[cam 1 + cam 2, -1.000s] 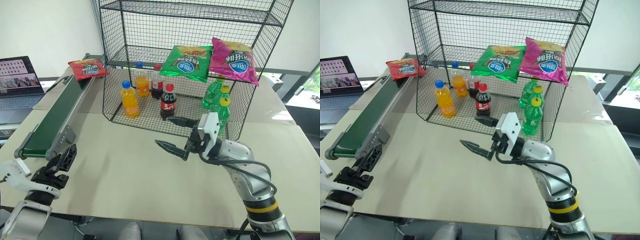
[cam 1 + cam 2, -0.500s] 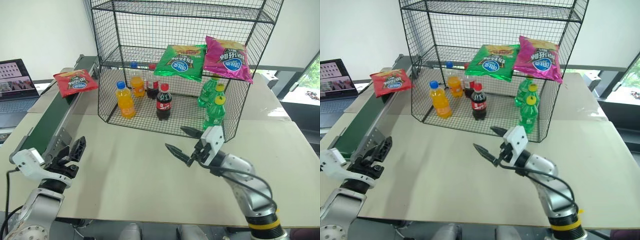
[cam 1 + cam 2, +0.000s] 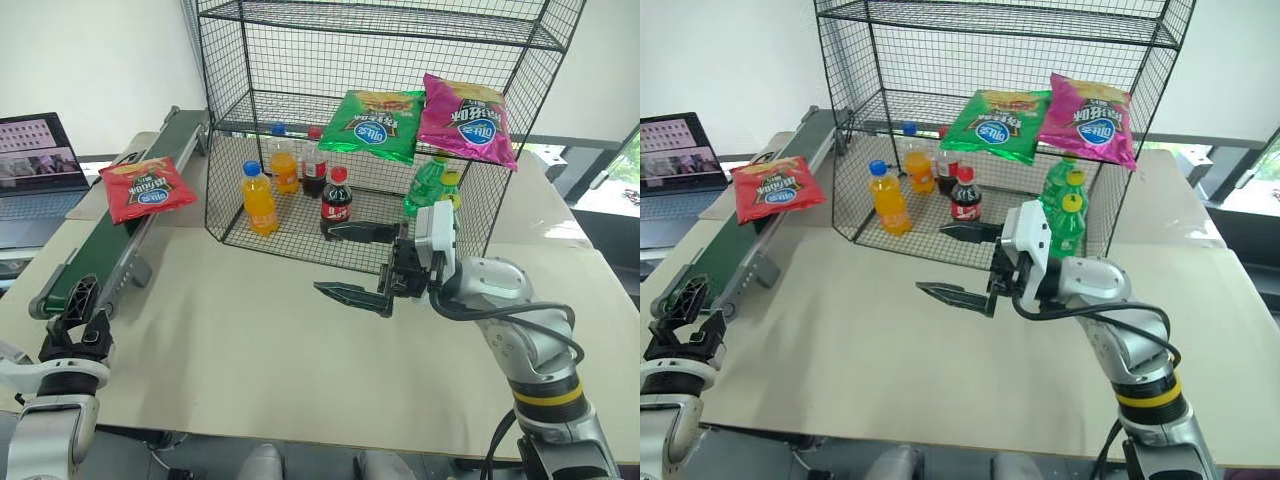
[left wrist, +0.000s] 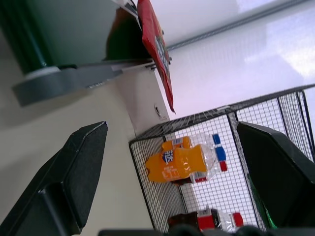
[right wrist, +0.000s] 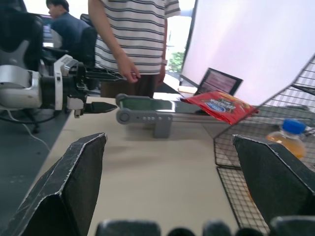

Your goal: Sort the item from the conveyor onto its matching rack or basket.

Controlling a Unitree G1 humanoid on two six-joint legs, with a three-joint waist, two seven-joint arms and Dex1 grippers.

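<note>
The red snack bag [image 3: 147, 190] lies flat on the dark-green conveyor [image 3: 95, 250], at the left of the head view about midway up, its edge hanging past the belt's grey frame toward the table [image 3: 250, 340]. It is crinkly and glossy, with a yellow strip along its top edge and a blue oval logo in the middle; the print on it is too small to read with any confidence.

To the right of the belt stands the black wire rack [image 3: 380, 120]. On its middle tier lie a green chip bag [image 3: 375, 125] and a magenta chip bag [image 3: 467, 120], each with the same kind of blue oval mark. Below them stand orange soda bottles [image 3: 260, 198], cola bottles [image 3: 336, 203] with red labels, and green bottles [image 3: 432, 185].

The right gripper [image 3: 350, 262] hangs over the table just in front of the rack, its two black fingers spread wide with nothing between them. The left gripper [image 3: 78, 312] sits at the lower left, by the near end of the conveyor, its jaws also parted wide and empty.

A laptop [image 3: 35, 165] stands at the far left.
</note>
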